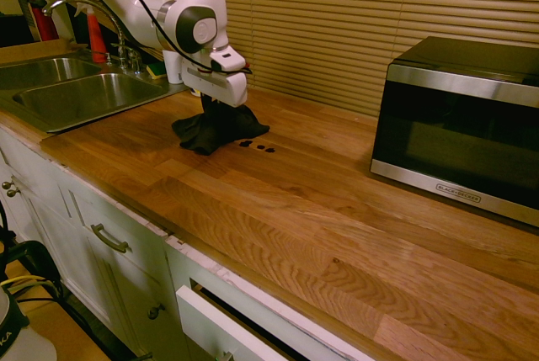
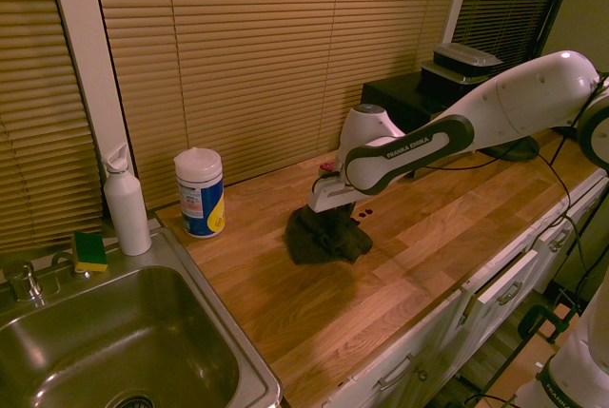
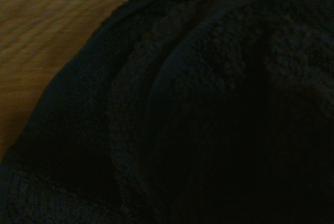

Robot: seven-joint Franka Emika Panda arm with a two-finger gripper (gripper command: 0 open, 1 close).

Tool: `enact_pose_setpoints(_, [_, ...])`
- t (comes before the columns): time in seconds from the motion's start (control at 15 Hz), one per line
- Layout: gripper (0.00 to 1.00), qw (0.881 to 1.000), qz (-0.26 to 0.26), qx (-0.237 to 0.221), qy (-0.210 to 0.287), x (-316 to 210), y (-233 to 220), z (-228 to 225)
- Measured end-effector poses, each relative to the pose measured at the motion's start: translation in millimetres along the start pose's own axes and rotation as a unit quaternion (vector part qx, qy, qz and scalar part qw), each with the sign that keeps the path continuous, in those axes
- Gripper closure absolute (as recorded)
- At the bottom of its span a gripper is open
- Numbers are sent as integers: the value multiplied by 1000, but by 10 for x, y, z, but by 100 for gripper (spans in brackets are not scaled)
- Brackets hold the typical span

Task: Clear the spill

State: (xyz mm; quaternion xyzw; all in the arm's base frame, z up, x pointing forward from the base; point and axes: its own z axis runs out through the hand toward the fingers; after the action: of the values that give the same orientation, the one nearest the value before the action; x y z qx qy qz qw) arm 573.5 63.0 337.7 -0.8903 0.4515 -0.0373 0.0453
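One double-basin sink at the left, my gripper closed on the dark cloth bunched on the wooden counter, the spill a row of small dark blots just beside the cloth, a black-and-silver microwave at the right.

Glossy white arm, smooth shell, rounded all over. Thick tubular links, bulging joints. Dark grey band looping around forearm end, pale capitals on it: FRANKA EMIKA. Near wrist, dark oval surround, round whitish cap set inside. Second dark surround at elbow. Grey disc topping wrist. Small red bit beside it. Pincer: boxy white housing, softened corners, darker parts beneath. White base, dark patches, partly cut off by view's edge.
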Motion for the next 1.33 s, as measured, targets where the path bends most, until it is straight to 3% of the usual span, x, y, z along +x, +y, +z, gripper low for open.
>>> enact_pose_setpoints(0.8, [100,994,104,24,-28,1598,1550,-198])
enact_pose_setpoints(1.0, [100,994,96,27,-31,1540,1468,-222])
enact_pose_setpoints(1.33, [100,999,42,15,-30,666,579,-138])
